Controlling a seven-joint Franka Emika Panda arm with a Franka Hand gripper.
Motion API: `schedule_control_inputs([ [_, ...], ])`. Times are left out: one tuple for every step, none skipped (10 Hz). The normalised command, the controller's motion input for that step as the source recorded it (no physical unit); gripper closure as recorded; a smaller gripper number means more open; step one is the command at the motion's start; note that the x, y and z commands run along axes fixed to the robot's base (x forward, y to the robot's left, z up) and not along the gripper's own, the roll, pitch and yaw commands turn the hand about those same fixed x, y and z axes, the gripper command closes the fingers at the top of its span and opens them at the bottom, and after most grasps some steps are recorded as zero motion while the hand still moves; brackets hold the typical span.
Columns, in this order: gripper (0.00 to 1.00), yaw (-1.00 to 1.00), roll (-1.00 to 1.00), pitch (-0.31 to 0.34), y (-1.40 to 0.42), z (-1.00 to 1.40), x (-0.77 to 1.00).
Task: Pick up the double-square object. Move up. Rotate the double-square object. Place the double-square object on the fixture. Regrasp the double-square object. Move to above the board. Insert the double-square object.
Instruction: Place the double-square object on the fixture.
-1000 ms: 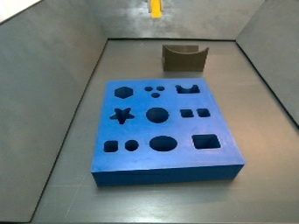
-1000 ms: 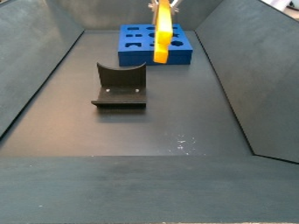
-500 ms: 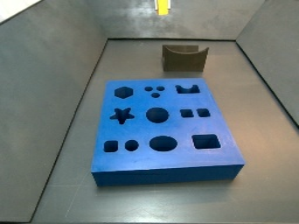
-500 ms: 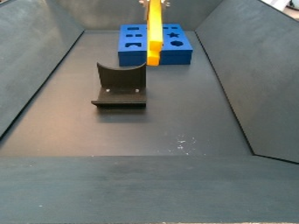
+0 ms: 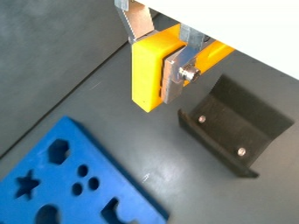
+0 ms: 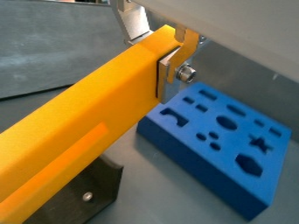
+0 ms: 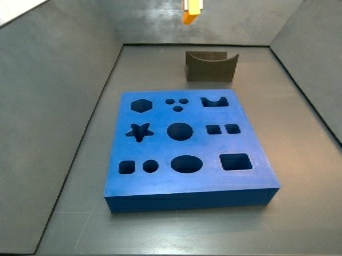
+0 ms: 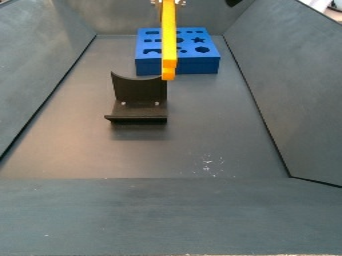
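The piece (image 5: 153, 74), a yellow-orange plastic bar, is hanging in the air, gripped at one end by the claw (image 5: 163, 54) and well clear of the floor. It looks stiff and light, a rigid moulding that should not bend under the pads, though its smooth faces may be slippery, so a firm squeeze across the flat sides seems the safest hold. The silver fingers (image 5: 179, 70) are clenching on it near its upper end, leaving most of its length sticking out free; a hold so far from the middle could let it swing or twist if bumped.

In a side view the piece (image 8: 168, 38) is showing as a long upright strip at the top centre of the frame, running out of the picture at the top, with just the claw's fingertips in sight there. In a side view only its lower tip (image 7: 191, 12) is peeking in at the top edge.

The fixture (image 8: 138, 98) is standing at centre left of that frame, below the piece and apart from it, and the board (image 8: 177, 50) is lying behind it in the upper middle. In a wrist view the fixture (image 5: 233, 126) is sitting at right, the board (image 5: 73, 187) at lower left, both untouched.
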Motion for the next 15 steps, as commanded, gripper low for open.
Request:
schedule_control_inputs([
  [1.00,-0.11,-1.00,0.162,0.04,-0.02,0.89],
  [1.00,-0.12,-1.00,0.160,0.04,-0.02,0.86],
  [1.00,-0.14,-1.00,0.157,0.04,-0.02,0.80],
  [1.00,-0.16,-1.00,0.154,0.04,-0.02,0.75],
  [1.00,-0.20,-1.00,0.147,0.04,-0.03,0.70],
  [1.00,-0.22,-1.00,0.142,0.05,-0.02,0.67],
  [1.00,-0.24,-0.89,0.105,0.05,-0.02,0.62],
  [1.00,-0.23,-0.72,0.068,0.05,-0.02,0.59],
  [1.00,-0.21,-0.55,0.034,0.05,-0.02,0.56],
  [1.00,-0.19,-0.32,0.000,0.04,-0.02,0.51],
  [1.00,-0.16,-0.22,-0.023,0.03,-0.01,0.47],
  [1.00,-0.14,-0.17,-0.039,0.03,-0.01,0.41],
  [1.00,-0.11,-0.16,-0.047,0.04,-0.02,0.35],
  [1.00,-0.08,-0.16,-0.037,0.04,-0.02,0.28],
  [1.00,-0.07,-0.15,-0.022,0.04,-0.02,0.24],
])
